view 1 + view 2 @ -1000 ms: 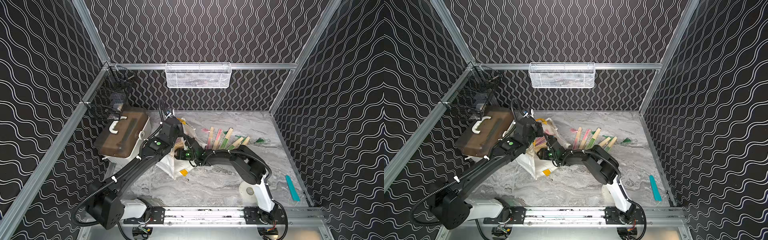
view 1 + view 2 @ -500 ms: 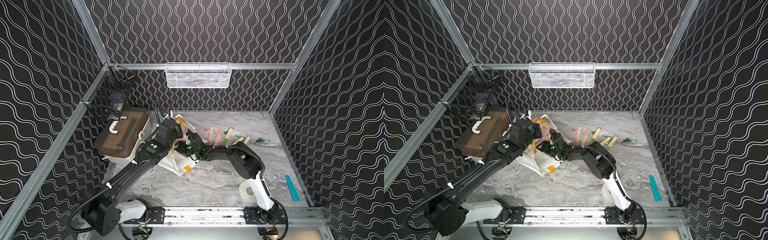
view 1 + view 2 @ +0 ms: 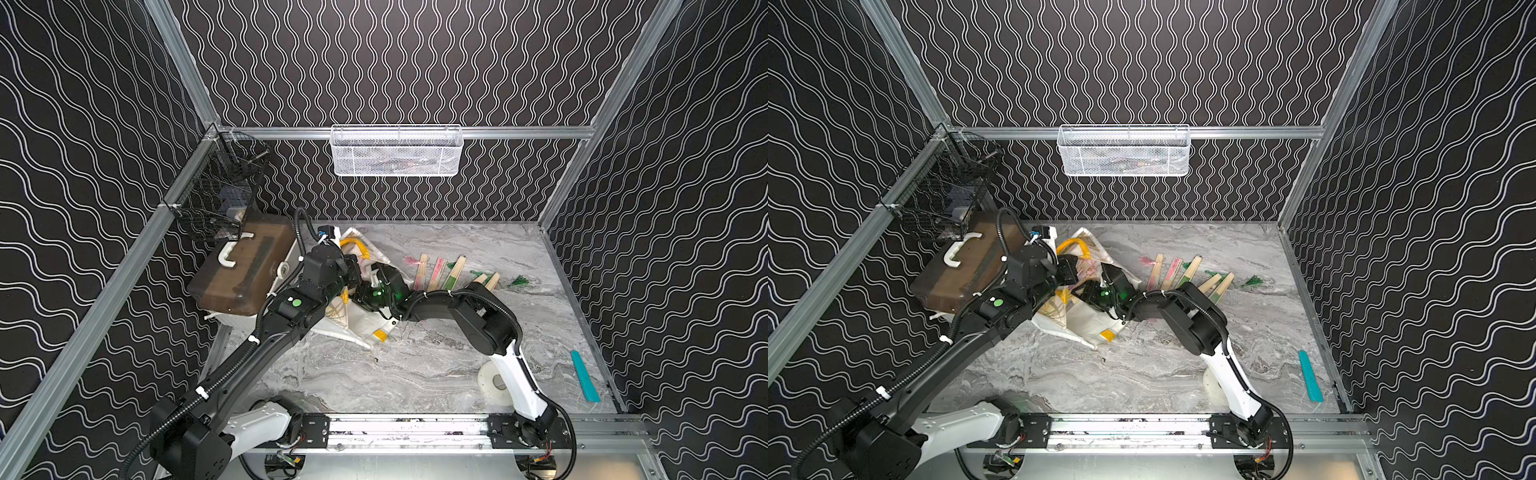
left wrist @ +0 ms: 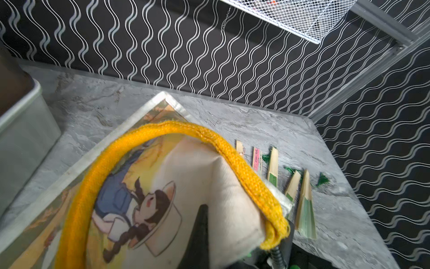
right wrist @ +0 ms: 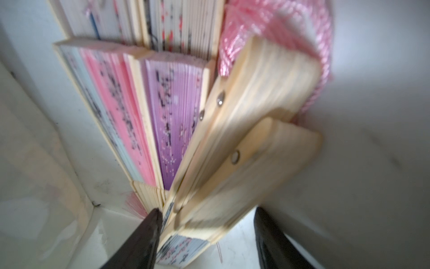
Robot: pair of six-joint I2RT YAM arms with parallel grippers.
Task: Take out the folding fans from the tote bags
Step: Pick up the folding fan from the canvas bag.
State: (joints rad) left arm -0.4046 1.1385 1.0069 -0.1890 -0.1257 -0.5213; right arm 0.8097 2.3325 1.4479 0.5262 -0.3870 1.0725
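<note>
**Bag position.** The tote bag [image 3: 357, 328] lies slumped on the counter [image 3: 415, 374]. It sits between the brown-lidded box [image 3: 245, 270] and a row of five fans [image 3: 436, 272] already laid out on the counter.

**Left arm.** The left gripper [image 3: 351, 270] is pressed together. It appears to pinch the bag fabric beside the yellow handle [image 4: 246, 174], holding the mouth up.

**Right arm.** The right gripper [image 5: 207, 210] is inside the bag mouth, fingers [image 5: 144, 235] spread. More fans [image 5: 162, 111], pink, purple and pale bamboo, are packed in the bag directly ahead of it.

**Governing relation.** The nearest fan [image 5: 244, 177] lies between the spread fingers. Its long axis runs roughly the way the fingers point, with the printed paper end at the fingertips and the rivet farther along. One finger is touching or just beside its edge, and a gap shows at the opposite finger, so nothing is gripped.

**Judgement.** The right arm is the nearer one. Closing across the fan and withdrawing along that long axis should clear the mouth. Neighbouring fans touch it and may drag out.
</note>
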